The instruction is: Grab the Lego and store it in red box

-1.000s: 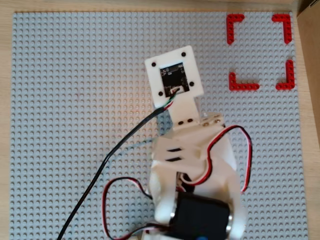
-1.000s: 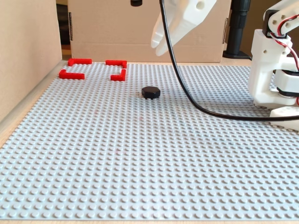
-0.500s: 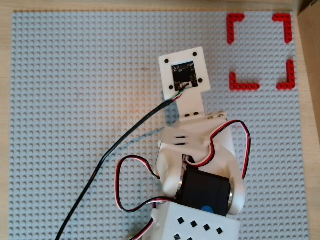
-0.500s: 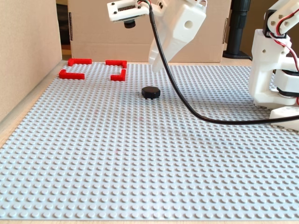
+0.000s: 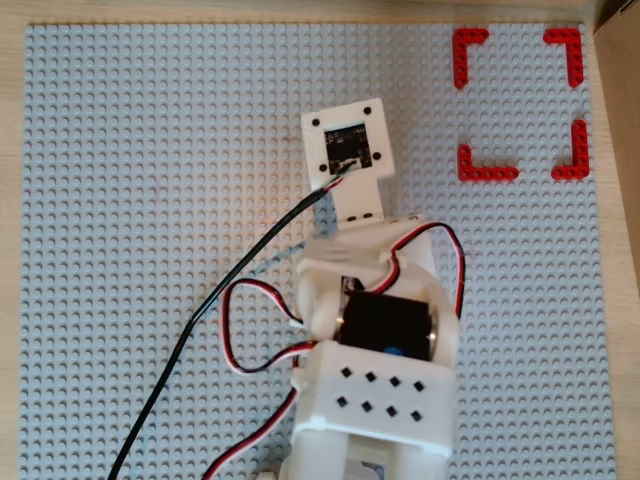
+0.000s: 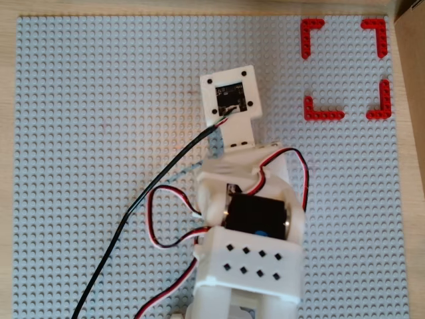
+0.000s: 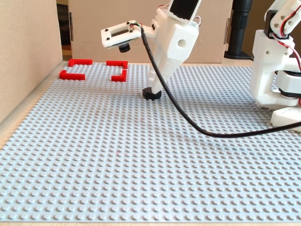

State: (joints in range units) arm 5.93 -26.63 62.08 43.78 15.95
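While the gripper stands down on the Lego, well apart from the red box, its opening can't be told.

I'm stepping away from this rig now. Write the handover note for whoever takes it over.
End effector: lowered onto the Lego in the fixed view, tips at the piece; whether it is open or shut cannot be told.
Lego: on the grey baseplate, near its middle, hidden under the arm in both overhead views.
Red box: four corner pieces at the baseplate's top right corner in both overhead views, nothing inside it.
Done: arm brought down to the piece.
Left: confirm the grip, lift, carry to the red box, set it inside, release.
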